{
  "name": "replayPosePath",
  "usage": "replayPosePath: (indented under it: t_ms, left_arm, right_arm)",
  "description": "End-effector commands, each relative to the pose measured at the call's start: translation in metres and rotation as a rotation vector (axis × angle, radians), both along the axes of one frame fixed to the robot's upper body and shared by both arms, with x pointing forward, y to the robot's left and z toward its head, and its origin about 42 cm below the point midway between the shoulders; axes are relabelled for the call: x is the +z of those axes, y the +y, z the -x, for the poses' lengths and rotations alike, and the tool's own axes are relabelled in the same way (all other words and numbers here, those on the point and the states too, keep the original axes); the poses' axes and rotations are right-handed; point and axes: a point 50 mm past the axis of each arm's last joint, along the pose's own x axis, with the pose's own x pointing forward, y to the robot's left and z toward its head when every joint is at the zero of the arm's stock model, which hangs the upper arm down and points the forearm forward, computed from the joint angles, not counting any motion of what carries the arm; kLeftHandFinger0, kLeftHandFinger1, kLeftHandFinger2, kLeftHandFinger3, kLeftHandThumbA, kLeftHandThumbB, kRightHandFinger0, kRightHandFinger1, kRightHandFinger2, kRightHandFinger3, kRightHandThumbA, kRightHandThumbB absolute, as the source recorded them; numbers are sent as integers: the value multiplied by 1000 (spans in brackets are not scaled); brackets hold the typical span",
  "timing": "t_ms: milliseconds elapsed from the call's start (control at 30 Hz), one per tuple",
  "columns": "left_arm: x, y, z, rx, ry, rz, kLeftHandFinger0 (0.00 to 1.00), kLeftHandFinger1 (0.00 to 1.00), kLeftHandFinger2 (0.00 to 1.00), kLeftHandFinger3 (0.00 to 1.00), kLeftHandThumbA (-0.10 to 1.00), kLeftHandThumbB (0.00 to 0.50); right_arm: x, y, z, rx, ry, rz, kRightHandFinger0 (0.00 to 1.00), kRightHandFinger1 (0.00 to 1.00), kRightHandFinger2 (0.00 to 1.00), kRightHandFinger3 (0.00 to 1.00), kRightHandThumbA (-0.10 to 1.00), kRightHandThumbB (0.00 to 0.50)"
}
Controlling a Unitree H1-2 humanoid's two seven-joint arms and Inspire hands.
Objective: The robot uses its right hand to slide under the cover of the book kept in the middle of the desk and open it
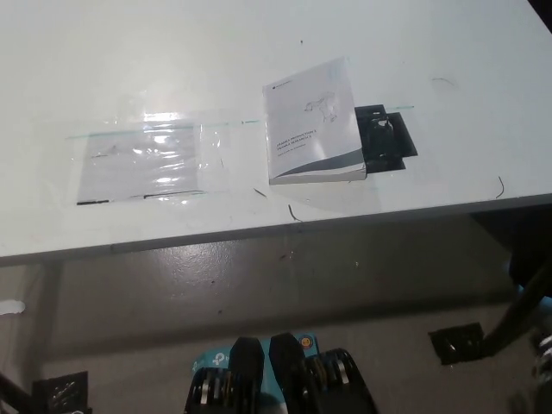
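The closed book (314, 121) lies near the worktop (172, 52) front edge, both hands visible but I cannot tell their state; a shallow right-hand slide could shove it off

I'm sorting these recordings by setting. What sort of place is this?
Probably a lab or office workspace: a plain white desk on a bare grey floor, with a closed book and a clear plastic sleeve lying on the desk.

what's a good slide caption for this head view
Closed white book lying on a white desk beside a clear plastic sheet, a black object at its right edge; both robot hands in view.
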Motion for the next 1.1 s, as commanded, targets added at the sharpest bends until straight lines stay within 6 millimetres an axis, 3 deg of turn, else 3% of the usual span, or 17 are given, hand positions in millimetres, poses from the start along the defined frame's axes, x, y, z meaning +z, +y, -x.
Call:
replayPosePath:
  t_ms: [0,67,133,233,367,433,467,633,700,867,967,1000,1067]
  left_arm:
    - [8,5,-5,-3,-66,24,741,735,812,901,933,182]
    - [10,5,-6,-12,-70,26,757,747,813,913,936,178]
    - [11,4,-6,-16,-78,27,758,753,810,915,941,161]
    - [10,3,-6,-10,-70,19,736,740,789,877,940,172]
    - [7,4,-6,-8,-66,23,751,744,788,867,933,181]
    - [9,2,-5,-12,-67,22,755,748,801,881,952,154]
    - [9,2,-5,-12,-67,22,754,749,802,882,953,154]
    - [9,1,-6,-22,-80,37,747,747,799,856,930,157]
    - [12,1,-9,-22,-77,32,744,743,798,857,928,163]
    - [11,1,-10,-16,-74,28,739,749,798,869,913,179]
    - [10,1,-11,-21,-80,30,743,744,790,870,916,179]
    - [10,1,-12,-24,-81,28,743,740,790,869,918,185]
    - [11,1,-12,-26,-80,28,742,747,802,885,927,178]
  right_arm:
    - [48,7,-21,-46,-97,-116,836,868,961,1000,1000,154]
    - [69,0,-29,-48,-122,-83,801,877,973,1000,1000,124]
    - [92,-4,-38,-34,-174,-69,863,924,986,1000,1000,109]
    - [127,-4,-55,4,-245,-15,898,950,1000,1000,1000,95]
    - [158,-4,-69,33,-296,35,890,946,984,1000,1000,106]
    - [178,0,-80,57,-328,59,860,912,960,1000,1000,142]
    - [178,0,-80,57,-326,58,859,912,958,1000,1000,143]
    - [226,17,-107,100,-421,121,856,873,908,1000,1000,171]
    - [237,20,-116,118,-449,138,909,925,954,1000,1000,145]
    - [250,39,-148,169,-448,166,920,943,1000,1000,1000,119]
    - [244,51,-169,245,-435,184,1000,1000,1000,1000,1000,132]
    - [242,54,-173,256,-425,167,1000,1000,1000,1000,1000,149]
    - [239,65,-183,292,-415,121,1000,1000,1000,1000,1000,134]
